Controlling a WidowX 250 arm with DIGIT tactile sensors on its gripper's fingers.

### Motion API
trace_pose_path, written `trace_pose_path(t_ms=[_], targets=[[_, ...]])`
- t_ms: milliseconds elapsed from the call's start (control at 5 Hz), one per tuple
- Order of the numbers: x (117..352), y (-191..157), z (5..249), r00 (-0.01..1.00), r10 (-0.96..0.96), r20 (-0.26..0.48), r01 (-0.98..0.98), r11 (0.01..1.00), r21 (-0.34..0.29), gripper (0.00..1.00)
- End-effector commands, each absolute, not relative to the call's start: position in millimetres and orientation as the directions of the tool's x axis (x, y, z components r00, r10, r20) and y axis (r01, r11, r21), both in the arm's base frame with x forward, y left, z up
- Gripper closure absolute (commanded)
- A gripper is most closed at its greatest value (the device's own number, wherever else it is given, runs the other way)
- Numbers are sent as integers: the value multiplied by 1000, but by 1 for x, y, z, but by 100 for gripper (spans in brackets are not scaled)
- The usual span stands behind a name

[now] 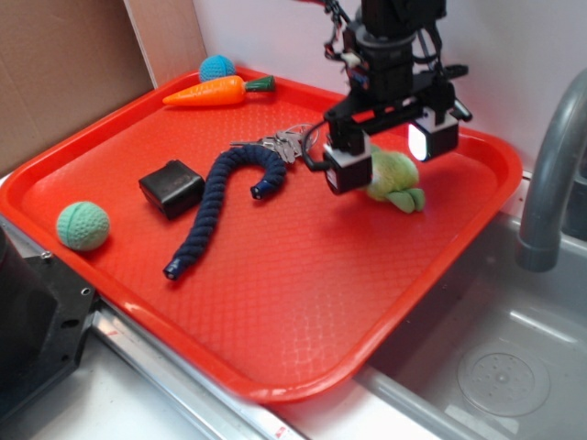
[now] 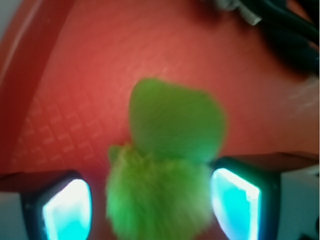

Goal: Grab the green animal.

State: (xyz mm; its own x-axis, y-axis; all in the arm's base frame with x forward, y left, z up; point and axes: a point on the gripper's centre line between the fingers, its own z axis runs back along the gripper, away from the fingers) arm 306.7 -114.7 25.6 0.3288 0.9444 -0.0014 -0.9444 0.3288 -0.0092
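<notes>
Closest to the wrist camera, the woolly yellow-green body of the green animal [image 2: 159,197] fills the lower middle of the view, with its smoother, darker green feet [image 2: 175,122] pointing away up the frame. The gripper [image 2: 152,205] straddles that body: one glowing pad [image 2: 67,212] stands at the lower left with a thin strip of red showing between it and the fur, and the other pad [image 2: 235,202] sits right against the fur on the opposite side. The jaws are spread wide around the toy; they are not gripping it.

From the exterior view, the gripper [image 1: 390,156] hangs low over the far right part of the red tray [image 1: 303,302], and the green animal [image 1: 393,180] lies on the tray floor between and just behind the two fingers, its feet poking out toward the right rim.

Just left of the gripper lies a bunch of metal keys [image 1: 282,142], touching the hooked end of a dark blue rope [image 1: 220,202] that runs diagonally toward the near left. A small black box [image 1: 171,188] sits beside the rope. A teal crocheted ball [image 1: 83,225] rests near the left rim. At the far edge lie an orange carrot [image 1: 213,92] with a green top and a blue ball [image 1: 217,67] behind it. A grey faucet [image 1: 550,174] rises over the sink [image 1: 495,367] at the right.
</notes>
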Motion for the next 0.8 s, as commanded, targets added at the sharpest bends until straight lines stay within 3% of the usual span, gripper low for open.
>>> trace_pose_path(t_ms=[0, 200, 400, 600], targets=[[303, -102, 30, 348, 937, 27, -936, 348, -41, 84], [301, -99, 33, 345, 938, 14, -938, 346, -39, 100], [299, -86, 41, 384, 923, 12, -923, 384, -25, 100], [297, -51, 76, 597, 787, -157, -802, 590, -89, 100]])
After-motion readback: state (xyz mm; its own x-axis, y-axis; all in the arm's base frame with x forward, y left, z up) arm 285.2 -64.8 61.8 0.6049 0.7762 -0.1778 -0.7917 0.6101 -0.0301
